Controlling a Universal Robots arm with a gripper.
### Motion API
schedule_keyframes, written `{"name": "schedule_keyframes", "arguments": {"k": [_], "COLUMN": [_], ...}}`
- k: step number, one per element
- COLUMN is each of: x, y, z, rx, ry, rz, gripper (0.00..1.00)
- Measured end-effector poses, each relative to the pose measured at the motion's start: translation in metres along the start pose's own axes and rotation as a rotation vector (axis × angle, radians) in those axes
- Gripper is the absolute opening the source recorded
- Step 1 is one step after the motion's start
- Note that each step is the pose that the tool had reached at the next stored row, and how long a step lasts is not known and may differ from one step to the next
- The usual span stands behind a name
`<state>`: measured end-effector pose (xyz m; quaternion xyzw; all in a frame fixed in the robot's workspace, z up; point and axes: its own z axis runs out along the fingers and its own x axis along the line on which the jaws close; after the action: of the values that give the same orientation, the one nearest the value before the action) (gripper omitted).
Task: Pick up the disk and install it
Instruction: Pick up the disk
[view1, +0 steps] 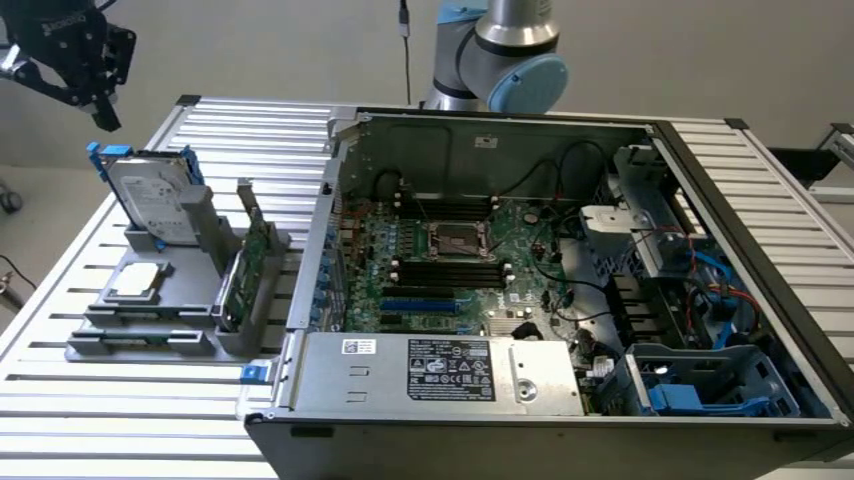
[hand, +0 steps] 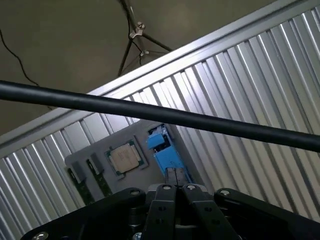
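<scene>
Jaws pressed together at the tips, the gripper (hand: 174, 181) holds nothing and touches nothing. It hangs clear of the disk (hand: 162, 150), whose blue carrier edge shows just past the fingertips in the wrist view.

In the exterior view the gripper (view1: 104, 115) sits at about 11 o'clock from the disk (view1: 150, 195). The disk stands nearly upright, leaning in a grey holder (view1: 200, 215) on the slatted table (view1: 80, 400).

The disk looks stiff and fairly heavy for its bulk, with smooth metal faces that could slip, and it is probably sensitive to knocks. The plastic carrier likely flexes, so the firmest hold would be across the two flat faces near the top edge, between the blue end tabs.

A small square chip (view1: 138, 283) lies at 6 o'clock from the disk. The open computer case (view1: 561, 250) stands farther off at 3 o'clock.
</scene>
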<state>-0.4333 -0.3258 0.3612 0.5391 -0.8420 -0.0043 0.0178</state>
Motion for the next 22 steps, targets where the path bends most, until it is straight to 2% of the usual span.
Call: {"name": "schedule_keyframes", "arguments": {"k": [22], "x": [0.0000], "y": [0.0000], "z": [0.0002], "rx": [0.0102], "ry": [0.0105], "rz": [-0.400], "gripper": [0.11]}}
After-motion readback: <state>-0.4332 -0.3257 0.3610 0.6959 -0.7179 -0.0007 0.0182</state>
